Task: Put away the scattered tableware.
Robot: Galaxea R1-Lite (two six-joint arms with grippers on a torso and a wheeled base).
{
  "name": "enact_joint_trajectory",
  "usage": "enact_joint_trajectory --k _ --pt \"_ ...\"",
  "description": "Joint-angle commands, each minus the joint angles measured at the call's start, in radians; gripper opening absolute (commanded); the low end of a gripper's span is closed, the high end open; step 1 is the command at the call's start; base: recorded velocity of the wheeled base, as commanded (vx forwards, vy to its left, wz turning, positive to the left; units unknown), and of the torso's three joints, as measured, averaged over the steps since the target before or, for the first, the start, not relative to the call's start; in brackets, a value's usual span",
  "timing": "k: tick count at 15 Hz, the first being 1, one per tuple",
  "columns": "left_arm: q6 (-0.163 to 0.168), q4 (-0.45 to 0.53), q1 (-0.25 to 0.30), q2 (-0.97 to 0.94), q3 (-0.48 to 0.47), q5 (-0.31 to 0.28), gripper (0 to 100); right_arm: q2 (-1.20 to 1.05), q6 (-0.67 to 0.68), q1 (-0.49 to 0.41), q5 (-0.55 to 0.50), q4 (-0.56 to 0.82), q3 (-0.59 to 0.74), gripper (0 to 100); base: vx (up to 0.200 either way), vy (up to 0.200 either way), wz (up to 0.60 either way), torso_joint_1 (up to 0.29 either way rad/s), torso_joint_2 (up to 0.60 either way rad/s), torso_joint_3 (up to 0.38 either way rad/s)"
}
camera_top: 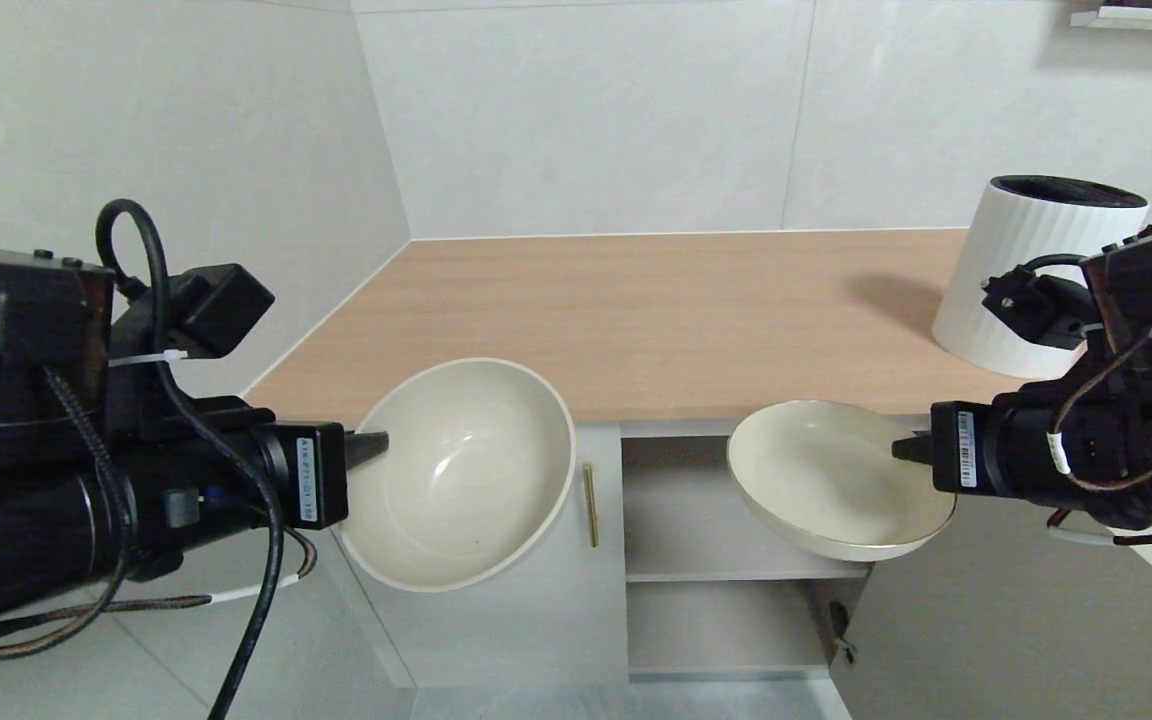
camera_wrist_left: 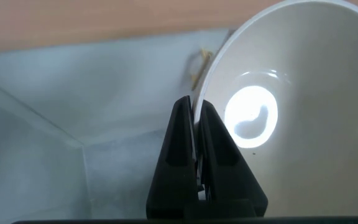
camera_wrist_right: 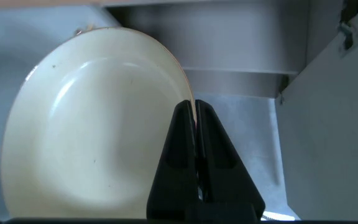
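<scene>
A deep cream bowl (camera_top: 466, 475) hangs in the air in front of the counter's edge, tilted on its side, with my left gripper (camera_top: 371, 445) shut on its rim. The left wrist view shows the fingers (camera_wrist_left: 182, 134) pinching that bowl (camera_wrist_left: 303, 106) by its edge. Farther right a shallow cream plate (camera_top: 831, 480) is held before the open cabinet, and my right gripper (camera_top: 911, 448) is shut on its rim. From the right wrist the plate (camera_wrist_right: 98, 118) fills the near side, clamped at its edge by the gripper (camera_wrist_right: 194, 115).
A wooden counter (camera_top: 656, 310) runs along the tiled wall, with a white ribbed container (camera_top: 1036, 270) at its far right. Below it a cabinet (camera_top: 696, 540) stands open with bare shelves; its door (camera_top: 936, 620) swings out to the right. A closed door with a brass handle (camera_top: 590, 505) is beside it.
</scene>
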Motion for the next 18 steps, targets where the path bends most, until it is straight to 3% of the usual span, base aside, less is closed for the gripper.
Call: enact_joint_trajectory --k 1,11,18 --pt "0.000 0.000 0.000 0.004 0.003 0.001 0 0.005 -0.003 -0.001 0.000 -0.008 0.019 0 0.000 0.000 0.00 0.000 0.00 0.000" --pt "0.000 -0.002 0.001 0.027 0.003 0.002 0 0.032 -0.009 -0.001 -0.002 -0.083 0.059 0 0.000 0.000 0.00 -0.005 0.01 0.008" --pt "0.000 0.000 0.001 0.029 0.003 0.002 0 0.043 -0.009 -0.001 -0.003 -0.083 0.062 0 0.000 0.000 0.00 -0.163 0.42 0.258"
